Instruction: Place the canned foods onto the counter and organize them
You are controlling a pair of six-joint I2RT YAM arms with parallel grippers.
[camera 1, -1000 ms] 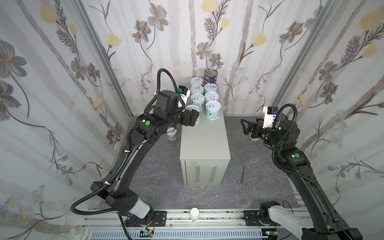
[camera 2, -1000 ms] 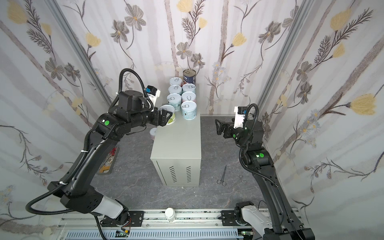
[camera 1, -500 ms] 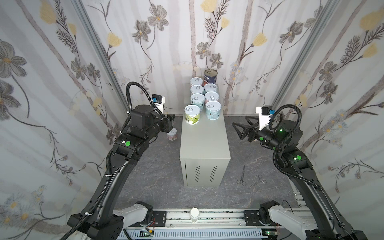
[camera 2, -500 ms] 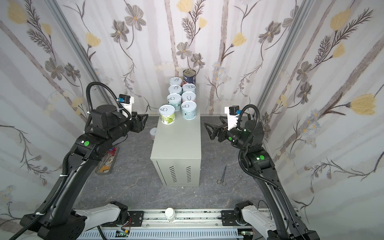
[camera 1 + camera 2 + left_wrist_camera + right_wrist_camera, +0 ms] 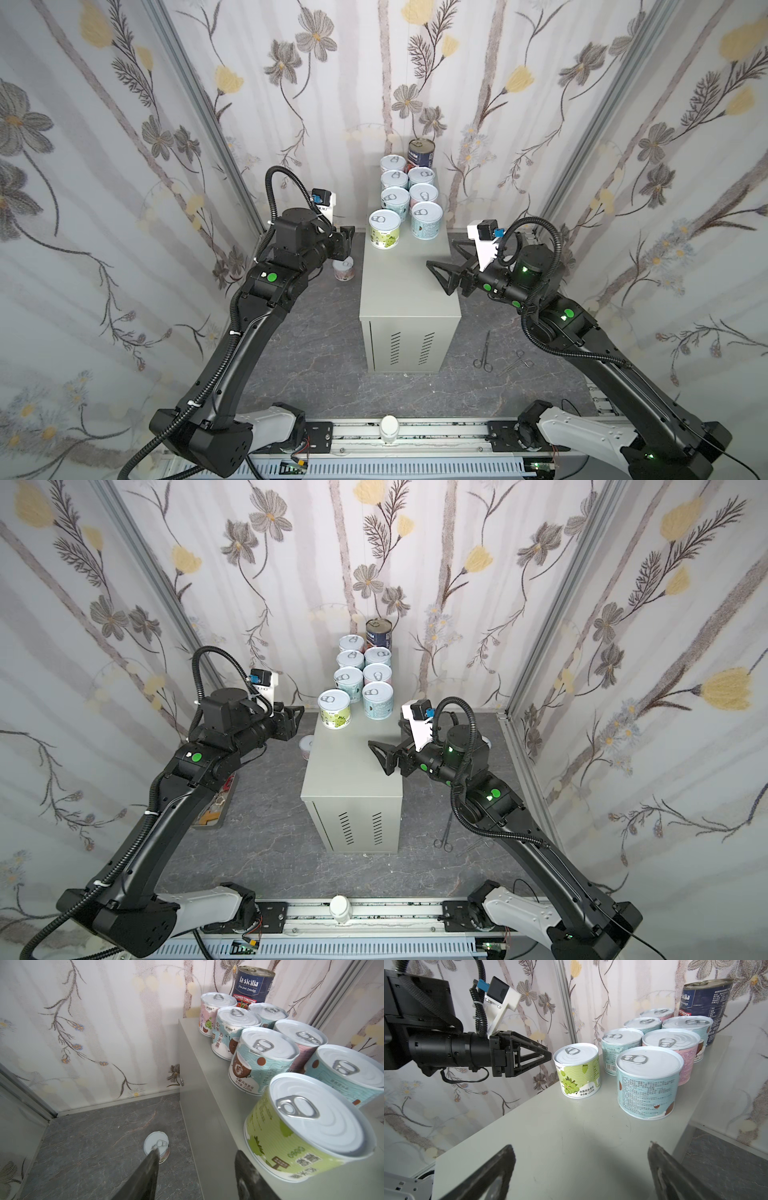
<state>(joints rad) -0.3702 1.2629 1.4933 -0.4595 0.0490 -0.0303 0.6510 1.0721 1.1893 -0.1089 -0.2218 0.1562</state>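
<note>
In both top views, left pincer (image 5: 350,232) (image 5: 297,715) hung beside the long flank of the counter (image 5: 409,291) (image 5: 353,771), off its top, jaws part-open and empty. Green-labelled can (image 5: 384,235) (image 5: 334,715) stood on the counter top just ahead of its tips, apart from them. Floor can (image 5: 344,269) (image 5: 306,746) stood upright on the dark floor beneath it. Right pincer (image 5: 439,252) (image 5: 384,733) reached over the counter's opposite edge, jaws spread wide, nothing held; teal can (image 5: 426,220) stood ahead of it, well apart. Five further short cans and one dark blue can (image 5: 421,153) were ranked in two files beyond both pincers, at the counter's wall end. In the left wrist view, left pincer (image 5: 197,1151) showed a clear gap between its fingers (image 5: 145,1174), nothing in it; green-labelled can (image 5: 307,1136) lay just beside one finger, floor can (image 5: 156,1147) far below the other. In the right wrist view, right pincer (image 5: 580,1145) stood wide over bare counter (image 5: 560,1126); left pincer (image 5: 549,1056) faced it across the top, tips near the green-labelled can (image 5: 578,1070), not touching.
</note>
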